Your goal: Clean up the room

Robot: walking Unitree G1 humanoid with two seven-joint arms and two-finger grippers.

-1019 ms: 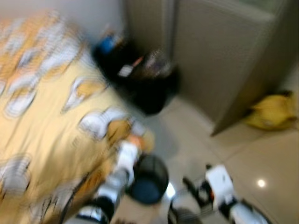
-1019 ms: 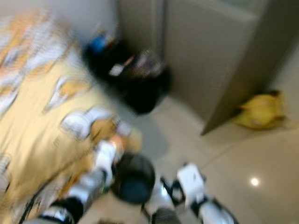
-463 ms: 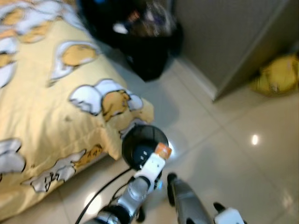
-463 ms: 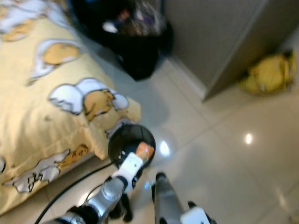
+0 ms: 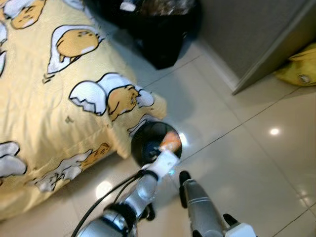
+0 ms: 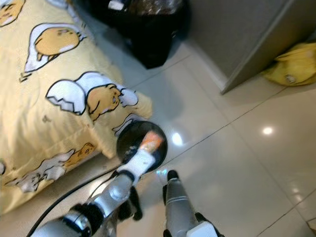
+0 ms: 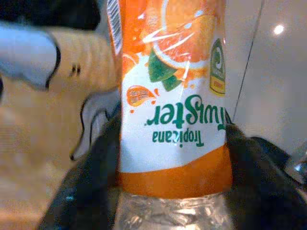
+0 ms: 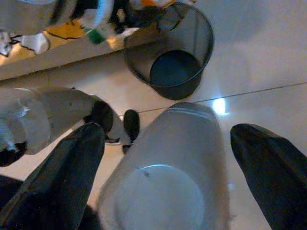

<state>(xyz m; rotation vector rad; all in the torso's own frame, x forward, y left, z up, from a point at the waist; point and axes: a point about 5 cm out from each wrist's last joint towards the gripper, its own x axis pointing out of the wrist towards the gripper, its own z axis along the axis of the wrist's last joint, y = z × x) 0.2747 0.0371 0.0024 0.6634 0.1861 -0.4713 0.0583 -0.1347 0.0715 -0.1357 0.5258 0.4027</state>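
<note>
Clean-up of a bedroom, disposal stage. The left hand (image 5: 170, 143) is gripping an orange juice bottle (image 7: 172, 96) with a Tropicana Twister label, its two black fingers (image 7: 86, 191) pressing against either side of the bottle's clear body just past the label. In the head views the bottle is hanging directly over the mouth of the black mesh wastebasket (image 5: 148, 140), which is standing on the pale tiled floor (image 5: 237, 148) and touching the corner of the bed (image 5: 59, 113), whose yellow cover is showing a cartoon egg print. The bottle is not yet inside the basket.

The right hand (image 8: 168, 158) is open and empty; its fingers (image 8: 62, 177) are spread with nothing between them, and a grey leg of the robot's own base is showing beyond. In the right wrist view the basket's dark bottom (image 8: 175, 74) is looking bare, though the mesh wall is hiding part of it.

Judged progress: one item is collected and carried to the bin, and it is not dropped. Releasing the orange bottle appears to be the step in hand.

Work apparently left: a heap of black bags (image 5: 158, 29) is lying beyond the bed, and a yellow bag (image 5: 298, 69) is lying on the floor by the grey cabinet (image 5: 256, 34).
</note>
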